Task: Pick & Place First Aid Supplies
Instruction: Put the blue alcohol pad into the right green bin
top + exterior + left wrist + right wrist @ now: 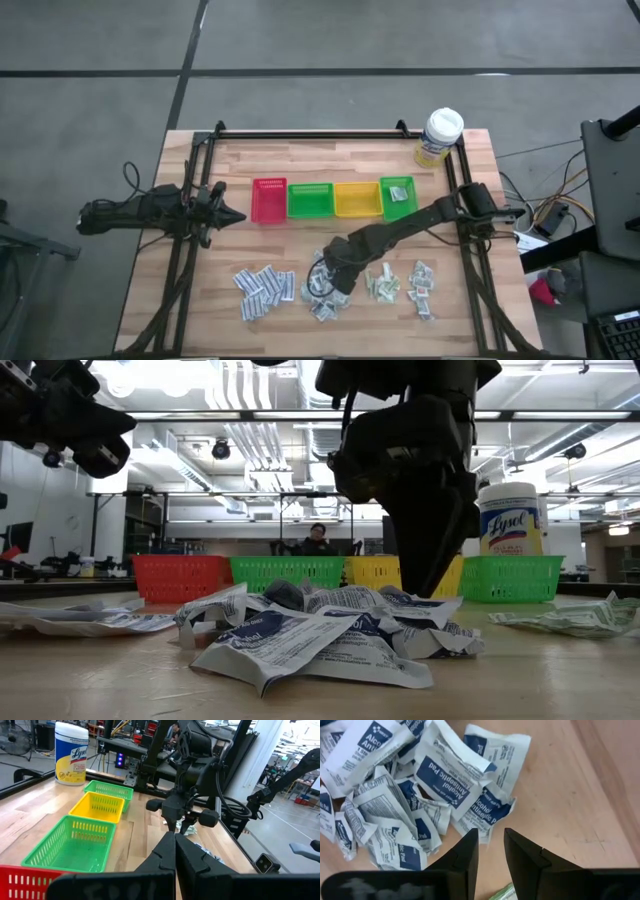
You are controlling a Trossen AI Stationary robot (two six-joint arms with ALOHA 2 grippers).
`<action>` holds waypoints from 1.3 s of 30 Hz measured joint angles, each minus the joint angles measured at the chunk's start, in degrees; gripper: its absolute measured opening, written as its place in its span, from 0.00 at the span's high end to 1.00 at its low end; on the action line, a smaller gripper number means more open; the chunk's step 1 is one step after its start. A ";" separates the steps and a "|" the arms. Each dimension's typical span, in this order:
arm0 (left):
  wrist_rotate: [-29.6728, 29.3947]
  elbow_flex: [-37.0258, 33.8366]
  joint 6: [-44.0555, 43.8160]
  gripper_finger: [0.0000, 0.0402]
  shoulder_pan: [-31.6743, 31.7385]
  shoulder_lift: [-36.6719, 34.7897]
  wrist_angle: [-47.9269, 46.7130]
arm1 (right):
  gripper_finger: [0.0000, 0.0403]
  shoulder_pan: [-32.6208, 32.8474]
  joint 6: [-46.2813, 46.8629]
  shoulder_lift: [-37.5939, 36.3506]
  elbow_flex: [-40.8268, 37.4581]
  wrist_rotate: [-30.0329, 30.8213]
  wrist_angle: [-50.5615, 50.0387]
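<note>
The first aid supplies lie in loose heaps on the wooden table's near half. There are white-blue alcohol pad sachets (320, 293) (440, 785) (320, 630), grey-white ones (264, 290), pale green ones (382, 285) and white-red ones (423, 283). My right gripper (336, 277) (491, 845) points down over the right rim of the white-blue heap. It is open by a narrow gap, with bare wood showing between its fingers. My left gripper (236, 215) (175, 852) is shut and holds nothing, hovering at the table's left beside the red bin.
A row of small bins stands mid-table: red (269, 200), green (310, 200), yellow (357, 198) and a second green one (397, 197) with a sachet inside. A wipes tub (440, 137) stands at the far right corner. Dark frame rails run along the table's sides.
</note>
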 joint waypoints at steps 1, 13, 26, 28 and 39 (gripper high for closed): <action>0.00 0.00 0.00 1.00 0.01 0.00 -0.01 | 0.77 0.00 -0.01 0.11 -0.03 0.00 0.07; 0.00 0.00 0.00 1.00 0.00 -0.02 0.00 | 0.70 0.09 -0.20 0.23 -0.81 0.91 1.32; 0.00 0.00 0.00 1.00 0.00 -0.02 0.00 | 0.66 0.07 0.92 -0.01 -4.38 1.44 2.95; 0.00 0.00 0.02 1.00 0.00 -0.02 0.00 | 0.68 0.07 0.87 -0.01 -4.47 1.95 2.88; 0.00 0.00 0.01 1.00 0.01 -0.02 0.00 | 0.87 0.07 0.59 0.05 -4.64 2.73 2.18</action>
